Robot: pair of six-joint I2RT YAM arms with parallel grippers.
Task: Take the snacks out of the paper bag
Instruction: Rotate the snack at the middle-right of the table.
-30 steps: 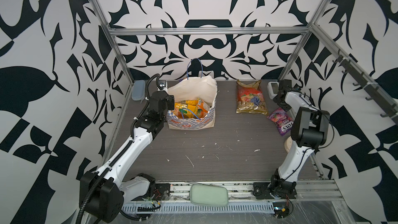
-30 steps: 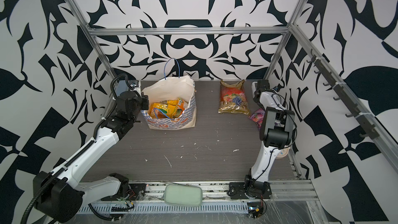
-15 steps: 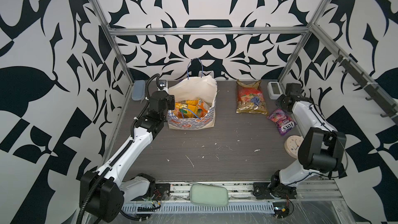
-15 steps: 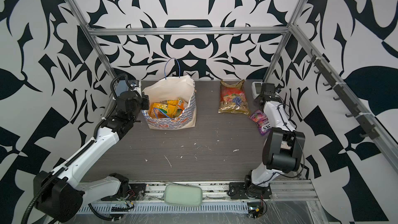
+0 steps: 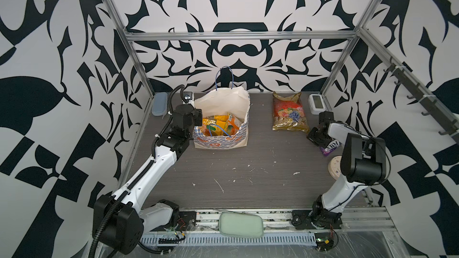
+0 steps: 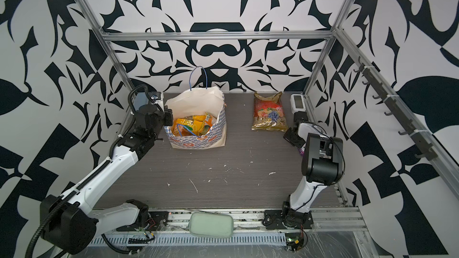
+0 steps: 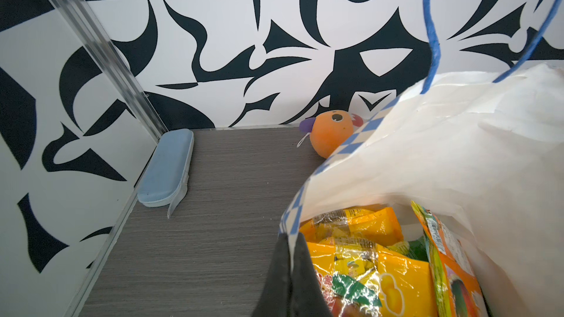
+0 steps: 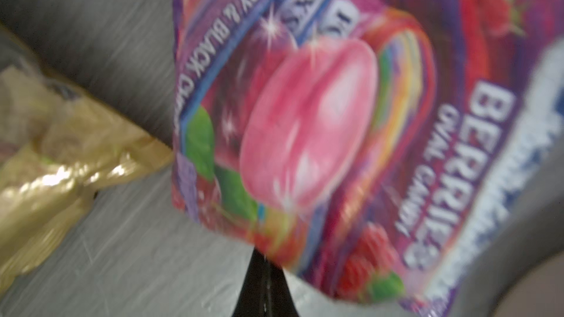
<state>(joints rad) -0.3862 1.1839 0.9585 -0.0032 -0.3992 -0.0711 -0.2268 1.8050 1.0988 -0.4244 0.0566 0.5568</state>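
Observation:
The cream paper bag [image 5: 223, 103] [image 6: 196, 103] stands upright at the back left. Yellow-orange snacks [image 5: 218, 125] [image 7: 366, 269] show inside its open mouth. My left gripper [image 5: 197, 117] [image 7: 291, 245] is shut on the checkered left rim of the bag. Out on the table lie a gold-red fruit-print bag [image 5: 289, 112] [image 8: 61, 163] and, nearer the front, a purple FOX'S packet [image 5: 331, 145] [image 8: 335, 117]. My right gripper [image 5: 314, 136] [image 8: 267, 257] hangs over the purple packet's near edge, shut, with the packet pinched between its fingers.
A blue case [image 5: 159, 104] lies in the back left corner. An orange plush toy [image 7: 331, 132] sits behind the bag. A white device [image 5: 316, 103] is at the back right, a round beige disc [image 5: 335, 170] by the right wall, and a pale green pouch [image 5: 241, 224] on the front rail.
My right gripper has shut and come forward from the back right corner to over the purple packet, which has stayed put. The left arm and the bag have not moved.

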